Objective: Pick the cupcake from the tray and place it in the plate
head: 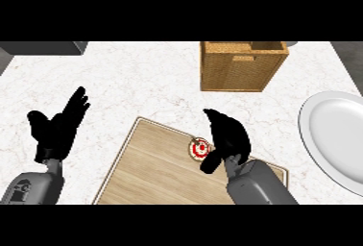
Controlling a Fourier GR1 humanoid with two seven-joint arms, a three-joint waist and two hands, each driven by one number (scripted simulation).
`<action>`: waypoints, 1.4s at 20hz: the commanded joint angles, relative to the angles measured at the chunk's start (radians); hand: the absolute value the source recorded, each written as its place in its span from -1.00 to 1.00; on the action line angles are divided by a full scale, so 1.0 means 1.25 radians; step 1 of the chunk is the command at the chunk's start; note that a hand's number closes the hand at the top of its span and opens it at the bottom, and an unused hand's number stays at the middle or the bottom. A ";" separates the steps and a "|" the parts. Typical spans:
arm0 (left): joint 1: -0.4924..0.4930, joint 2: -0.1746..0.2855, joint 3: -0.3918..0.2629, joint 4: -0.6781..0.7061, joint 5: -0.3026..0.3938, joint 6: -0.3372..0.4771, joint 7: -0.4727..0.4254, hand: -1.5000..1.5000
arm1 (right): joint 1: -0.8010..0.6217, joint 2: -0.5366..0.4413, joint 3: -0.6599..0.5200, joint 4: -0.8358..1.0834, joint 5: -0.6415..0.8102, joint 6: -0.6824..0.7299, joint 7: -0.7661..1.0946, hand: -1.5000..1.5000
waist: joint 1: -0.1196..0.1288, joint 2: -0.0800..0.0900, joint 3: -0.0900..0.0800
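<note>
A small cupcake (199, 148) with a red and white top sits on the wooden tray (156, 168), near the middle of the tray's back edge. My right hand (228, 137) hovers over the tray just right of the cupcake, fingers straight and pointing away, thumb hanging down beside the cupcake without curling round it. The white plate (333, 134) lies at the right edge of the view, partly cut off. My left hand (60, 126) rests open at the left, fingers up, off the tray.
A wicker basket (241, 65) stands at the back, beyond the tray. A grey object (42, 47) lies at the counter's top left corner. The marble counter (142, 86) spreads between the tray, basket and plate.
</note>
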 commanded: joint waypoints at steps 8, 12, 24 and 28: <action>-0.024 -0.040 0.011 0.004 -0.039 -0.001 0.019 0.00 | -0.079 0.023 0.049 0.120 -0.048 -0.052 -0.073 1.00 | 0.003 0.001 0.000; 0.025 -0.034 0.036 0.042 -0.032 -0.050 -0.058 0.00 | -0.012 0.023 0.025 -0.002 0.013 -0.022 -0.066 1.00 | -0.002 0.000 0.000; 0.015 0.001 0.078 0.024 -0.011 -0.069 -0.010 0.00 | 0.255 -0.218 0.104 -0.340 0.162 -0.189 -0.293 1.00 | -0.019 -0.004 0.000; -0.003 -0.022 0.052 -0.009 -0.044 -0.021 0.034 0.00 | 0.236 -0.235 0.014 -0.428 0.250 -0.298 -0.261 1.00 | -0.029 -0.008 0.001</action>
